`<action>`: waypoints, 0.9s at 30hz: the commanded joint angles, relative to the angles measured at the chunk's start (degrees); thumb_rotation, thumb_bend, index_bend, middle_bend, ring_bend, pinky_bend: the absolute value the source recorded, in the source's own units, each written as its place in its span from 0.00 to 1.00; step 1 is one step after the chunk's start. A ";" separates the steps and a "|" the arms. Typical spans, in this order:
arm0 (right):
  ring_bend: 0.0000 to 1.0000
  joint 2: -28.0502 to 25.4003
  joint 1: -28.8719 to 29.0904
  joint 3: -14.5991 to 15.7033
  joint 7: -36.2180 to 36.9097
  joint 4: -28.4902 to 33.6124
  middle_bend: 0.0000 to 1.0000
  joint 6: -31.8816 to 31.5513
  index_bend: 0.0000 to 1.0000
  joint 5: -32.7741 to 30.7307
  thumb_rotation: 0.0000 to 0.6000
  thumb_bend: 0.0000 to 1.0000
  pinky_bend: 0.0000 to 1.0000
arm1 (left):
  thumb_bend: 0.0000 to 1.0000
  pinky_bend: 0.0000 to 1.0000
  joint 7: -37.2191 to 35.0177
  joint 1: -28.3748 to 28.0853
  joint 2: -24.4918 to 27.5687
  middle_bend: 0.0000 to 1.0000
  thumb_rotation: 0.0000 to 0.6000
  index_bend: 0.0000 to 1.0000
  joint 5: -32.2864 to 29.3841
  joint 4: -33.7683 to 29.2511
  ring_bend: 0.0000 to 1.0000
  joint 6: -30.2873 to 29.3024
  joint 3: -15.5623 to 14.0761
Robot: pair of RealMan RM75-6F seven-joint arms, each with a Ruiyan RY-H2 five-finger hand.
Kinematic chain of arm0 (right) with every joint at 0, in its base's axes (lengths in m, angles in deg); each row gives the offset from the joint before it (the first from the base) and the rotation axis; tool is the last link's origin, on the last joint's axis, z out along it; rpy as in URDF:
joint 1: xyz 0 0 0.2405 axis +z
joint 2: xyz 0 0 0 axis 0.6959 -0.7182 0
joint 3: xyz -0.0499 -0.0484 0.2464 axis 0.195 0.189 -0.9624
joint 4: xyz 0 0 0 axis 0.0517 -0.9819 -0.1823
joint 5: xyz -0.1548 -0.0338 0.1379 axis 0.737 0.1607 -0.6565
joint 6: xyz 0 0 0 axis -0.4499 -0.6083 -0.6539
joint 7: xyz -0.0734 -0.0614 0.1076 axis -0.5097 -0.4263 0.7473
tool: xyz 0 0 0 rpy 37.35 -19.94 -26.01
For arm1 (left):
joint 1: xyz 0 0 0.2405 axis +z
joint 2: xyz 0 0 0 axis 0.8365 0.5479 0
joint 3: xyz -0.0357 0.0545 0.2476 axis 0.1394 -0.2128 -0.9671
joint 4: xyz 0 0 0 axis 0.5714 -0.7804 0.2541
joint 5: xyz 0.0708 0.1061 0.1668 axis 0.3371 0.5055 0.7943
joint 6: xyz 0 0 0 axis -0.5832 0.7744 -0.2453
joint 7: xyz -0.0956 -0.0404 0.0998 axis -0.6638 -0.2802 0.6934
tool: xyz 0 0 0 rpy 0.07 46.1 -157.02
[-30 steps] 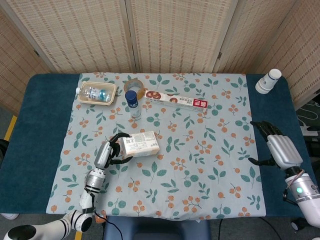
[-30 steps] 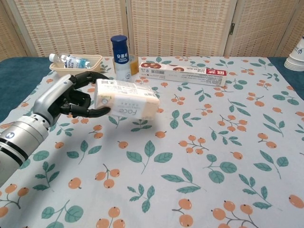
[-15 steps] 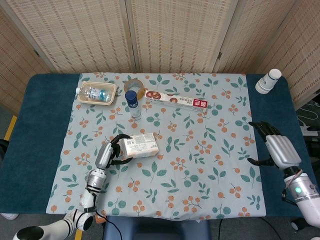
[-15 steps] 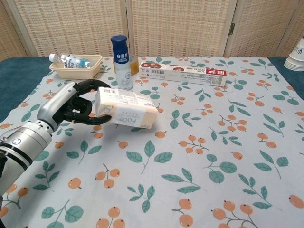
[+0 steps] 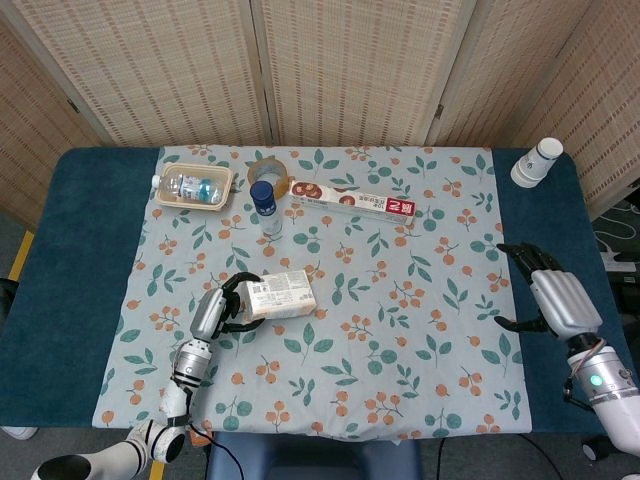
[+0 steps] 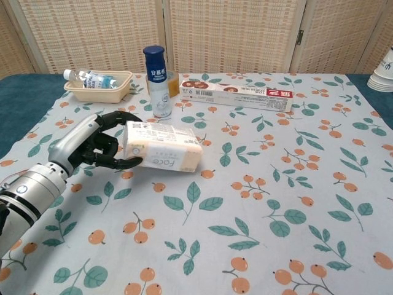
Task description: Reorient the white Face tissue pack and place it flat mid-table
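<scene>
The white Face tissue pack (image 5: 279, 295) (image 6: 162, 147) lies nearly flat, low over the floral tablecloth at centre-left. My left hand (image 5: 218, 310) (image 6: 93, 145) grips its left end, fingers curled around the back and the thumb under the front. Its printed label faces up and the "Face" lettering faces the chest camera. Whether the pack's underside touches the cloth is unclear. My right hand (image 5: 553, 298) hovers over the blue table edge at the far right, fingers spread, holding nothing; the chest view does not show it.
A blue-capped bottle (image 5: 265, 207) (image 6: 157, 81) stands just behind the pack. A long box with food pictures lies further back. A tray (image 5: 157, 192) (image 6: 126, 78) with a plastic bottle sits back left. Stacked paper cups (image 5: 536, 162) stand back right.
My left hand has lowered the tissue pack toward the cloth and drawn it slightly nearer me and to the left. The right hand has barely moved.
</scene>
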 commanded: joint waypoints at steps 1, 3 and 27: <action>0.05 0.02 0.00 0.00 0.02 0.00 0.11 -0.01 0.11 0.01 1.00 0.11 0.12 | 0.18 0.83 -0.33 0.14 0.37 0.42 1.00 0.26 0.16 -0.46 0.76 0.36 -0.23; 0.05 0.01 0.00 0.00 0.03 -0.02 0.12 0.00 0.11 -0.03 1.00 0.11 0.12 | 0.15 0.82 -0.70 0.20 1.16 0.37 1.00 0.13 0.78 -1.32 0.75 0.50 -0.78; 0.06 -0.21 -0.54 0.01 1.48 -0.10 0.13 -1.22 0.12 1.64 1.00 0.11 0.12 | 0.07 0.76 4.79 0.24 18.17 0.00 1.00 0.00 2.61 -19.83 0.63 2.26 -1.75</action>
